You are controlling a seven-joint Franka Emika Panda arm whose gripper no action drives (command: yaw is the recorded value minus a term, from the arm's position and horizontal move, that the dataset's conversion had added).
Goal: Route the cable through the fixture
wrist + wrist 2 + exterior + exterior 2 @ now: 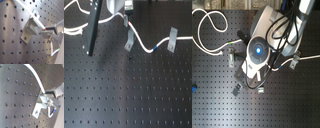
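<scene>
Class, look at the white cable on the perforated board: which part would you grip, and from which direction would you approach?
Probably grip the cable on its bare stretch between the two metal clips, short of the blue band. Come from straight above, fingers either side of the cord: it lies low on the board, thin, with open space on both sides.
</scene>
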